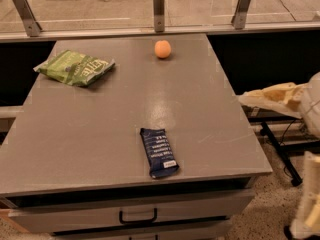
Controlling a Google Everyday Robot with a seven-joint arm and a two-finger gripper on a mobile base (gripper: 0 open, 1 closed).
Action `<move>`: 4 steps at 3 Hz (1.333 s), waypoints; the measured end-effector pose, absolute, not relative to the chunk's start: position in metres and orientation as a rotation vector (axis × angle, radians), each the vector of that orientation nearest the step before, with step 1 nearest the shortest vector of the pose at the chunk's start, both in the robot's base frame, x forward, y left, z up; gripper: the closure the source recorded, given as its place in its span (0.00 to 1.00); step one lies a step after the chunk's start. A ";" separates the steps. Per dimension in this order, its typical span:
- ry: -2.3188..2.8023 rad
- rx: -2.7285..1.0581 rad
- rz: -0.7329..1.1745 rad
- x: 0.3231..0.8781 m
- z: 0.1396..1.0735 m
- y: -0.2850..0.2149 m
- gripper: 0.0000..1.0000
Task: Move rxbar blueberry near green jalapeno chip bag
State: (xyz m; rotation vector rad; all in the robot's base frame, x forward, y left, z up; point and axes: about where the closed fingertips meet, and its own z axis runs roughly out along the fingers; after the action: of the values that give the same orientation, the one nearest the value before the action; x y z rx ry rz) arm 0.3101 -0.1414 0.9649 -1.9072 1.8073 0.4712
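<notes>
Bag [75, 67] sits far left; the bar [159, 152] lies flat by the table's [70, 144] front edge, well apart from it. Gripper [310, 204] hangs low off to the right, and I can't tell its state. A shallow pinch on that flat wrapper could skid it overboard.

I see the rxbar blueberry [159, 152] near the table's [90, 134] front edge, the green jalapeno chip bag [75, 67] near its back-left corner, and my gripper [309, 204] beyond its right edge.

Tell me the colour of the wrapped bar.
Bar: dark navy, white print; camera view. Gripper partly in view.
</notes>
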 end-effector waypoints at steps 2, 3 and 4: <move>1.777 -1.759 0.467 0.352 0.917 -0.069 0.00; 1.763 -1.700 0.398 0.373 0.921 -0.067 0.00; 1.763 -1.700 0.397 0.373 0.921 -0.067 0.00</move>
State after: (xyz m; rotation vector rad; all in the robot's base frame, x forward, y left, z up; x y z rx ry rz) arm 0.3727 -0.0674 0.9208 -1.7003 1.7627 0.3970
